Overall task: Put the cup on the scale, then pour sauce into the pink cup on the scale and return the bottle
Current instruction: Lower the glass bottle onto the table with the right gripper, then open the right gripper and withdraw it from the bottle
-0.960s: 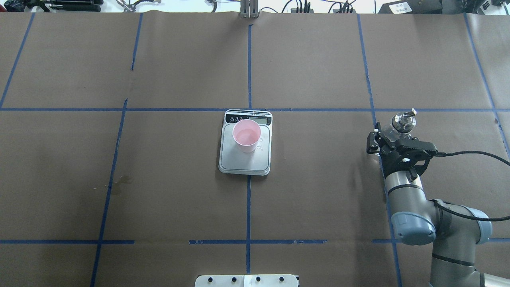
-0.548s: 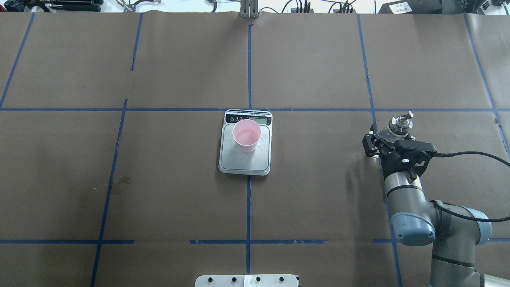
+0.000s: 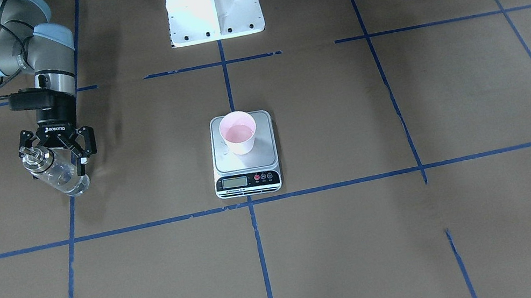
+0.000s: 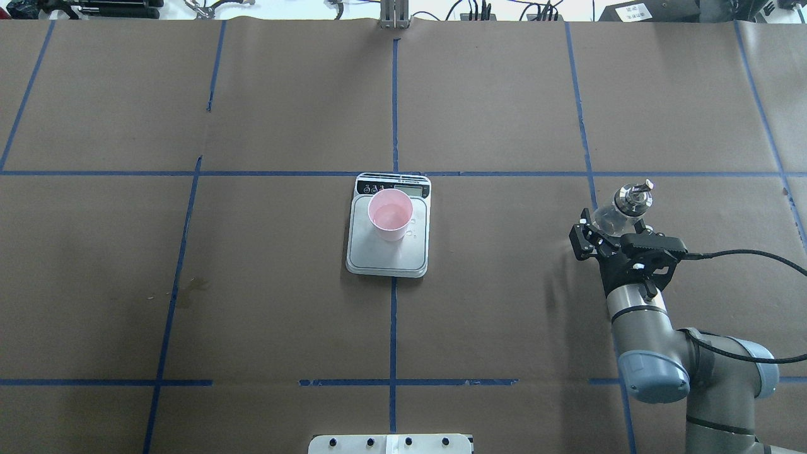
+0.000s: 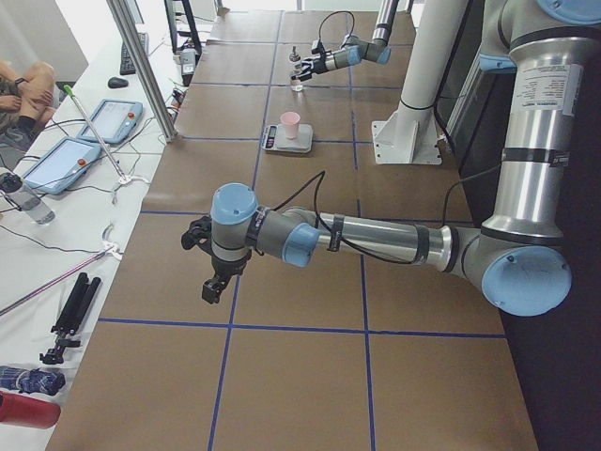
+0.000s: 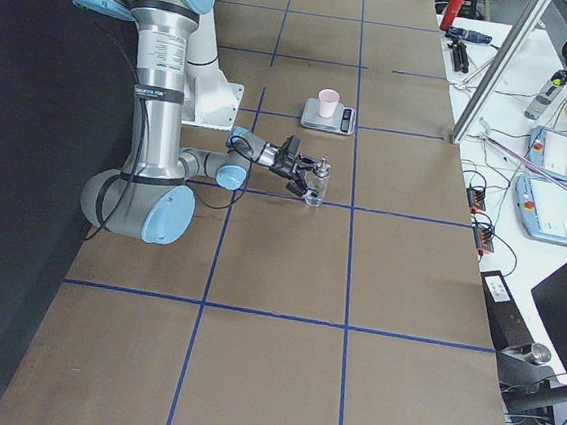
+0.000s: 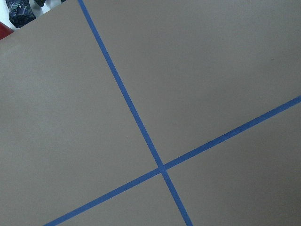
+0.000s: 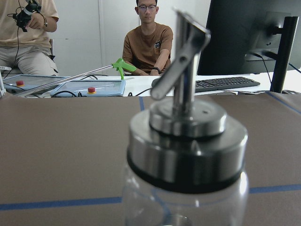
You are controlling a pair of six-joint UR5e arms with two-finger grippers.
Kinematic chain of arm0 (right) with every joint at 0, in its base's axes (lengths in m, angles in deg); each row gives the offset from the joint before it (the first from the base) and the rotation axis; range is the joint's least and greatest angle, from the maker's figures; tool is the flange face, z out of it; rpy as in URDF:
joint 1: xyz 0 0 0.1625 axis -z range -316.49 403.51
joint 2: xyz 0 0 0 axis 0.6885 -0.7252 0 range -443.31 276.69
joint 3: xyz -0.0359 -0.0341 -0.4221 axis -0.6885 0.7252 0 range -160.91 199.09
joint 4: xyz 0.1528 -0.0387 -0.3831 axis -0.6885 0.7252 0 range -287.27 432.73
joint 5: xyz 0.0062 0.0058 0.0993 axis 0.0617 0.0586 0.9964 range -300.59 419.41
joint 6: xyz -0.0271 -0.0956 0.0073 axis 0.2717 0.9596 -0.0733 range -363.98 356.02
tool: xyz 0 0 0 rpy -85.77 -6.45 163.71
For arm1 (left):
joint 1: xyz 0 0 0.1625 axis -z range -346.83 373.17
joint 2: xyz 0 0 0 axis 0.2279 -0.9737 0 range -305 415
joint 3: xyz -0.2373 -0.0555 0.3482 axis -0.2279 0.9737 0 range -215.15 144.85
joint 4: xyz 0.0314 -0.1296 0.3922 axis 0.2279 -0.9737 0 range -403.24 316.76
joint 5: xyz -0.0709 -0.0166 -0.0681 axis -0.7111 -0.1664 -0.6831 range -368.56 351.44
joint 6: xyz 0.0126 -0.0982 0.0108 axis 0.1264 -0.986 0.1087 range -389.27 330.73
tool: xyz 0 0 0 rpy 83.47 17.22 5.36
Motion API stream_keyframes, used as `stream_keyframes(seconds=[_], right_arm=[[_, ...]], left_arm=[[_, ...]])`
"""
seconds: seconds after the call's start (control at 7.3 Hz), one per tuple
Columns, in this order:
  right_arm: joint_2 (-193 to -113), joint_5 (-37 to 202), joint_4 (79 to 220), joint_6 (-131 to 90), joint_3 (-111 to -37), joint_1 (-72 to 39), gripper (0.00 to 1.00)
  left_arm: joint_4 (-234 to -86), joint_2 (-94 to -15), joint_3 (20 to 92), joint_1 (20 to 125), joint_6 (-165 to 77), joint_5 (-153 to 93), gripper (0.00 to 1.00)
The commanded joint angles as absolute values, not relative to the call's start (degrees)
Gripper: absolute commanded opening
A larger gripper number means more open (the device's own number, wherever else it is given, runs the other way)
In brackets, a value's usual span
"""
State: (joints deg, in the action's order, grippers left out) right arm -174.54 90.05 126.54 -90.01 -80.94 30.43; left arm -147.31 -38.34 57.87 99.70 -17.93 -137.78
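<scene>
The pink cup (image 4: 390, 214) stands upright on the silver scale (image 4: 386, 255) at mid-table, toward the display end; both also show in the front view, cup (image 3: 238, 132) and scale (image 3: 246, 162). The sauce in the cup is barely visible. The clear bottle (image 4: 621, 207) with its silver cap stands on the table at the right, free. My right gripper (image 4: 605, 238) is open just behind it, jaws spread wide (image 3: 55, 158). The bottle's cap (image 8: 188, 136) fills the right wrist view. My left gripper (image 5: 211, 282) shows only in the exterior left view, open and raised above the table.
A few droplets (image 4: 413, 232) lie on the scale beside the cup. A faint stain (image 4: 192, 290) marks the paper at left. The white robot base (image 3: 213, 5) stands behind the scale. Operators, tablets and a keyboard sit beyond the table's far edge.
My right gripper has drawn back toward the robot, away from the bottle. The bottle settled slightly and now stands alone. The cup and scale have not moved.
</scene>
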Motion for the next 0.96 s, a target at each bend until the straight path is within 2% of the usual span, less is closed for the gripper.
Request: stream_keyframes(seconds=[0.0, 0.41, 0.82], right_arm=[[-178.38, 88.08, 126.51, -90.37, -83.64, 34.27, 1.00], [-183.05, 83.94, 126.60, -91.61, -88.74, 39.81, 1.00], [-194.88, 83.93, 127.22, -90.73, -102.86, 40.53, 1.00]], left_arm=[[-147.31, -38.34, 58.01, 99.75, -17.93, -137.76, 1.00], [-147.31, -38.34, 58.01, 99.83, -17.93, -137.76, 1.00], [-147.31, -38.25, 58.01, 99.83, -17.93, -137.93, 1.00]])
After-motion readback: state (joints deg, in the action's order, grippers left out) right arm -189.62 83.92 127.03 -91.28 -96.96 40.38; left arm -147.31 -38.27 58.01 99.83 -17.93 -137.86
